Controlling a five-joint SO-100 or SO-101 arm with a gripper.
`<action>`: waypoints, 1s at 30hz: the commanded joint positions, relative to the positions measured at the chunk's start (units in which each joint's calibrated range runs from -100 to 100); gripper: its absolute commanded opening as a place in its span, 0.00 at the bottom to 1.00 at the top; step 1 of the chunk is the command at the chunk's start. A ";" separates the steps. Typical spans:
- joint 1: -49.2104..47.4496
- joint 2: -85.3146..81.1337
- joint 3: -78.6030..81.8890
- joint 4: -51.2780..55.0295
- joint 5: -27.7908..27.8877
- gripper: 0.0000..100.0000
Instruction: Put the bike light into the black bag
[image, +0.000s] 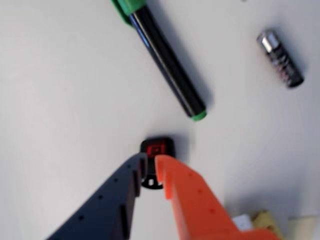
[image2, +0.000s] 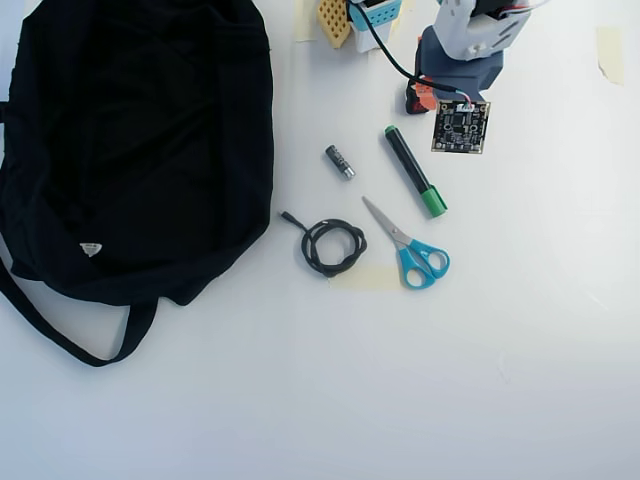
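Observation:
In the wrist view the bike light (image: 157, 147), a small black block with a red square face, lies on the white table just past my fingertips. Its black loop strap (image: 151, 183) shows in the narrow gap between the black finger and the orange finger. My gripper (image: 151, 162) is closed down to that narrow gap, just short of the light. In the overhead view the gripper (image2: 415, 97) is at the top, right of centre, and the arm hides part of the light. The black bag (image2: 130, 150) lies open at the far left with its strap trailing below.
A black marker with green cap (image: 165, 60) (image2: 414, 171) and a small battery (image: 280, 59) (image2: 339, 161) lie close beyond the light. Blue-handled scissors (image2: 412, 250) and a coiled black cable (image2: 332, 246) lie mid-table. A yellow block (image2: 334, 20) stands by the arm's base.

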 joint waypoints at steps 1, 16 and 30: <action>-2.17 -1.78 0.53 1.54 -3.24 0.02; -7.85 -27.92 20.56 -1.21 -3.97 0.02; -7.25 -40.29 34.22 -7.50 1.16 0.02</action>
